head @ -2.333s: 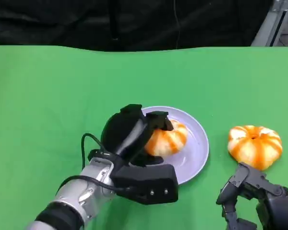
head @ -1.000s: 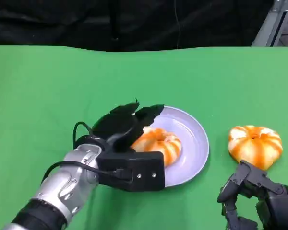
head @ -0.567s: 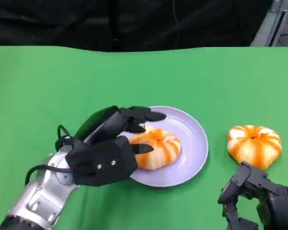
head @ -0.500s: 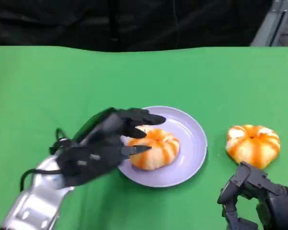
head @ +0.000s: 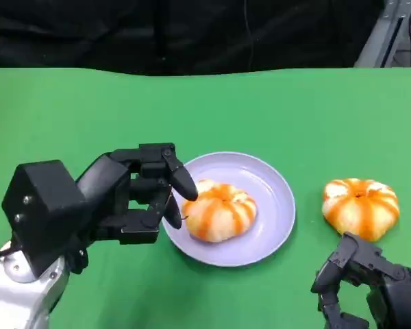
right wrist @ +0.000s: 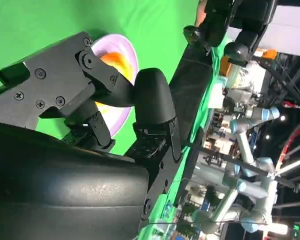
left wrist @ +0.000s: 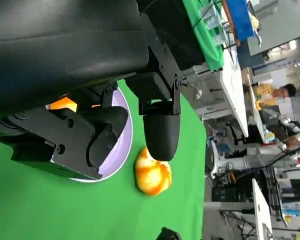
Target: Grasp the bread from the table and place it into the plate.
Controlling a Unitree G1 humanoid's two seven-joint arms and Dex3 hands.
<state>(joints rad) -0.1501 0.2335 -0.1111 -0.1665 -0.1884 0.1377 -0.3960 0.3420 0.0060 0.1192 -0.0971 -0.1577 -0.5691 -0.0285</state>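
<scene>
Withdrawing left hand (head: 133, 195), bread (head: 218, 209) left on plate (head: 274, 205)

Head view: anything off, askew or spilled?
Nothing spilled or damaged. One bread sits upright in the plate, off-centre toward the left hand, which is open beside the rim. A second bread lies on the green table right of the plate, just beyond the right hand.

Left hand (head: 133, 195) sits just beside plate (head: 277, 212) rim, fingers apart, nothing held; bare green table (head: 89, 110) beyond and to its outer side. Bread (head: 219, 209) fills plate center. Second bread (head: 361, 208) directly ahead of right hand (head: 370, 288), near; open gap btwn it and plate.
</scene>
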